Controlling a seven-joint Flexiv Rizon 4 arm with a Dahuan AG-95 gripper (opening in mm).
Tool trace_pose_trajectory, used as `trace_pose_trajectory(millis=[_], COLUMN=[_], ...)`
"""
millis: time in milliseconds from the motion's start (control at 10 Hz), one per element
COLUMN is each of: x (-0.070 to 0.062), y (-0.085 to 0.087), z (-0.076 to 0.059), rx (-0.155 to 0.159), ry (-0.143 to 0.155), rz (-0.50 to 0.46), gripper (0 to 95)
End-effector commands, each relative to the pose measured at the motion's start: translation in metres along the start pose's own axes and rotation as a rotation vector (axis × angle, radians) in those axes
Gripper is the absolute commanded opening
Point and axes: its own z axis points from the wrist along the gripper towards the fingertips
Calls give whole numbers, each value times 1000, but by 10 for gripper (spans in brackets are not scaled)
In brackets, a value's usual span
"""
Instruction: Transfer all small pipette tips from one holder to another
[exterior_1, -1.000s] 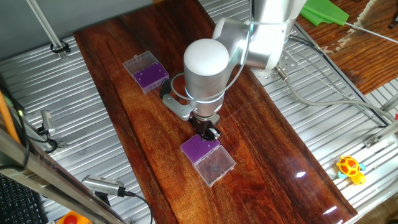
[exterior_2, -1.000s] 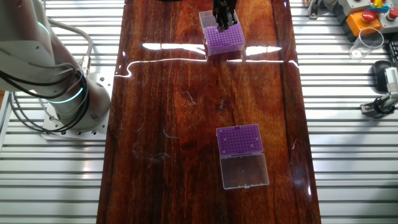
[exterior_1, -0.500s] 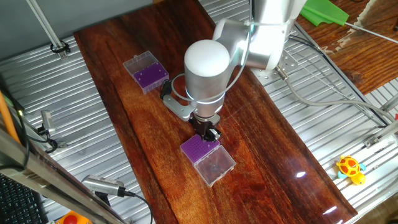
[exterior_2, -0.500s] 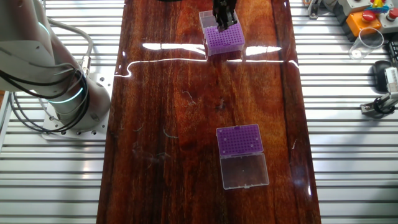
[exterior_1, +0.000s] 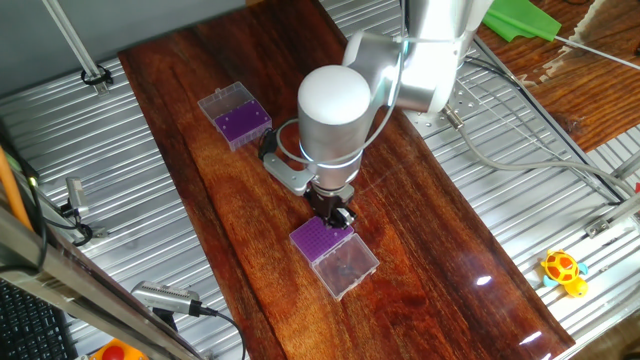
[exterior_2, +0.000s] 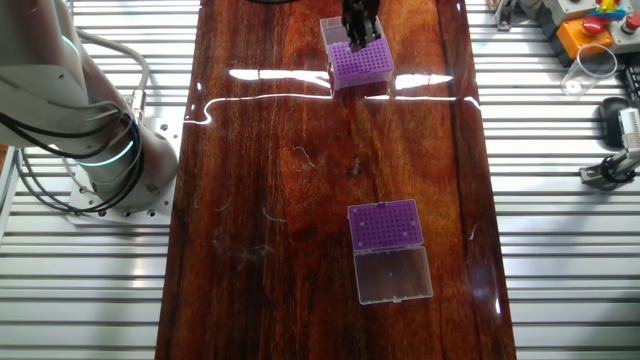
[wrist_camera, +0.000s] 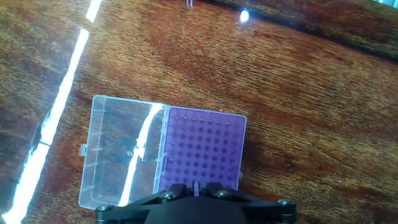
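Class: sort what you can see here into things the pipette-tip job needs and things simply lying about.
Needed: gripper; purple tip holder under it, clear lid open; second purple tip holder.

Lying about: yellow turtle toy; green object; clear cup.

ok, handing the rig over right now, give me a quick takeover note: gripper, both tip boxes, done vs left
Gripper: low over the near edge of the purple tip rack; fingers look close together in the hand view, whether it holds a tip can't be told.
That rack's clear lid lies open beside it; a row of tips along one edge, other holes look empty.
Second rack, lid open, sits apart down the wooden table; fill unreadable.
Done: unclear. Left: move the remaining tips.
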Motion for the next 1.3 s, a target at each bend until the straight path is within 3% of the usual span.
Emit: trace_pose_trajectory(millis=[100,500,600,900,1000,1200,1300], x=[0,0,0,0,0,0,2], y=[0,0,0,0,-1,-10,-25], z=[2,8,8,8,8,4,-2], rx=[2,4,4,6,7,3,2], ry=[-3,-3,-5,-9,-10,-10,-3], rz=[2,4,1,-5,-6,-17,-43], gripper=[0,0,380,380,190,190,190])
